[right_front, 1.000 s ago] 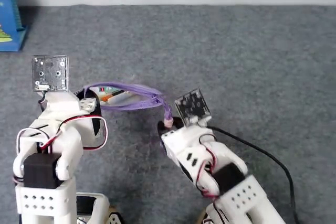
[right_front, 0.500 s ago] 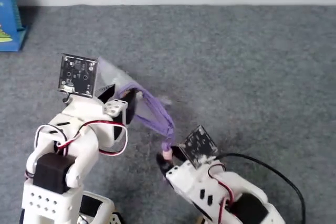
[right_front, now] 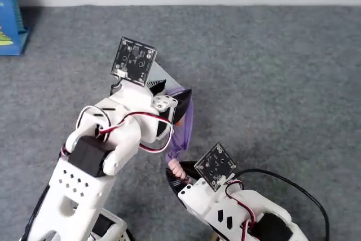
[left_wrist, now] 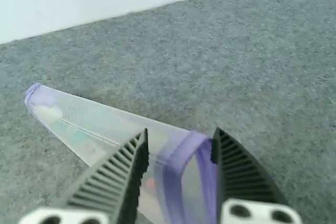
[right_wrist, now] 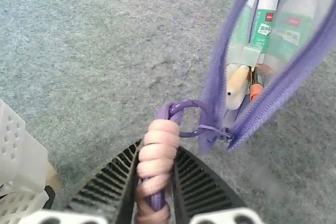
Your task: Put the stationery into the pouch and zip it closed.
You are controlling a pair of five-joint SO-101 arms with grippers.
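A clear pouch [right_front: 183, 122] with purple trim is between my two grippers at the middle of the grey mat. My left gripper [right_front: 172, 105] is part open around its far end; in the left wrist view the pouch [left_wrist: 89, 124] has its purple edge between the fingers of the left gripper [left_wrist: 181, 140]. My right gripper [right_front: 176, 172], nearer the front edge, is shut on the pink zipper pull [right_wrist: 154, 156]. The pouch mouth [right_wrist: 273, 35] gapes open beside the pull. Inside it are a green-labelled item [right_wrist: 262, 24] and pen tips [right_wrist: 239, 82].
A blue box [right_front: 8, 15] stands at the far left by the white wall. A black cable [right_front: 293, 184] trails from the right arm across the grey mat [right_front: 271, 71].
The left arm swung right and farther out with the pouch end. The right gripper drew back toward the front edge with the pull, turning the pouch from sideways to front-to-back.
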